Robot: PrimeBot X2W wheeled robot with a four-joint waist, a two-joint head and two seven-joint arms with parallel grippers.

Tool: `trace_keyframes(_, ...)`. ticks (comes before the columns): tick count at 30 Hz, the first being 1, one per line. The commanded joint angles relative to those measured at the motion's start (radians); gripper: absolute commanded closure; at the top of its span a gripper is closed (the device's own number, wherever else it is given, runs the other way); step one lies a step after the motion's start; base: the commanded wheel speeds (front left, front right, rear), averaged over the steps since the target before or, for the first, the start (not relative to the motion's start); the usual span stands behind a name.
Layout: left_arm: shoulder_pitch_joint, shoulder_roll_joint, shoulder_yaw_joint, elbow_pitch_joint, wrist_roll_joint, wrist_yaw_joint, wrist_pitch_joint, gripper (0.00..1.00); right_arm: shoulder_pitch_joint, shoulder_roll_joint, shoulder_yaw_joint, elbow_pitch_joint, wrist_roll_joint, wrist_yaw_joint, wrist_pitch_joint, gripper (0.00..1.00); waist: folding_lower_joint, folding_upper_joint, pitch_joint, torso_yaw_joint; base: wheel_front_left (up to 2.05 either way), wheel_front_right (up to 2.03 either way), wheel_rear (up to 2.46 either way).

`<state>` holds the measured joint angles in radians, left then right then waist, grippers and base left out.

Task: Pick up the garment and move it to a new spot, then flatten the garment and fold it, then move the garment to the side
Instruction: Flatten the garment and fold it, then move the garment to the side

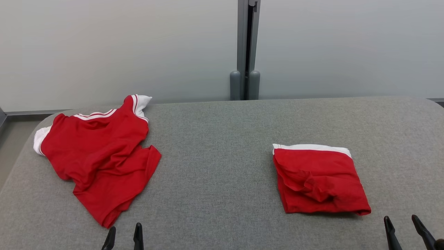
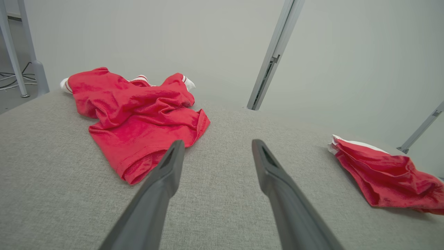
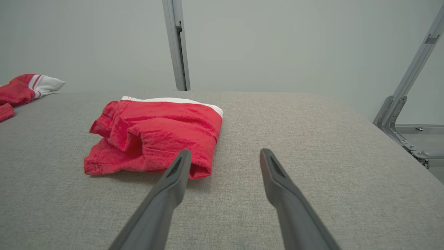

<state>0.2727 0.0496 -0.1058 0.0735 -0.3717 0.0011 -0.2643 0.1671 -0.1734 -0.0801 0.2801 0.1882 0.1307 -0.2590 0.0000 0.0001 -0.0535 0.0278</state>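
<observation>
A folded red garment (image 1: 319, 178) with a white band along its far edge lies on the right of the grey padded table (image 1: 218, 166); it also appears in the right wrist view (image 3: 156, 139) and at the right of the left wrist view (image 2: 385, 177). My right gripper (image 1: 404, 224) stands open just below and right of it, holding nothing (image 3: 223, 154). A second red garment (image 1: 100, 152) with white striped trim lies crumpled at the left (image 2: 138, 111). My left gripper (image 1: 125, 232) is open near that garment's lower hem (image 2: 216, 146).
A pale wall with a grey vertical post (image 1: 248, 48) runs behind the table. The table's rounded left edge (image 1: 20, 152) drops to the floor. A metal bracket (image 3: 399, 111) sits beyond the right edge. Bare grey surface lies between the two garments.
</observation>
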Motion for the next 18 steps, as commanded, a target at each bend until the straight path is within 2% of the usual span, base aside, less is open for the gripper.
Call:
trace_keyframes(1,0.013,0.003,0.01,0.0,0.011,-0.008,0.0,0.0,-0.002,0.004,-0.013,-0.013,-0.009,0.0,-0.008,0.0,0.0,-0.0001,-0.001,-0.001,0.0,0.0,0.0)
trace_keyframes(8,0.021,0.002,0.012,-0.005,0.021,-0.008,0.0,0.0,-0.023,0.015,-0.021,-0.044,-0.018,0.0,-0.008,0.0,0.0,-0.0001,0.004,0.001,0.0,0.0,0.0)
trace_keyframes(9,0.018,0.002,0.011,-0.006,0.022,-0.008,0.0,0.0,-0.038,0.009,-0.012,-0.045,-0.011,0.0,-0.008,0.21,0.0,-0.0001,0.007,0.001,0.0,0.0,0.0)
trace_keyframes(10,0.013,0.002,0.007,-0.004,0.023,-0.009,0.0,0.0,-0.055,0.001,-0.003,-0.037,-0.002,0.0,-0.008,0.65,0.0,-0.0001,0.01,0.003,0.0,0.0,0.0)
trace_keyframes(11,0.007,0.002,0.003,-0.002,0.024,-0.013,0.0,0.0,-0.076,-0.01,0.01,-0.024,0.003,0.0,-0.008,1.0,0.0,-0.0001,0.015,0.005,0.0,0.0,0.0)
trace_keyframes(15,-0.02,0.002,-0.008,0.004,0.03,-0.019,0.0,0.0,-0.171,-0.043,0.053,0.025,-0.002,0.0,-0.007,1.0,0.0,-0.0001,0.036,0.013,0.0,0.0,0.0)
trace_keyframes(18,-0.039,0.003,-0.018,0.01,0.032,-0.023,0.0,0.0,-0.284,-0.059,0.11,0.112,-0.025,0.0,0.002,1.0,0.0,-0.0001,0.06,0.019,0.0,0.0,0.0)
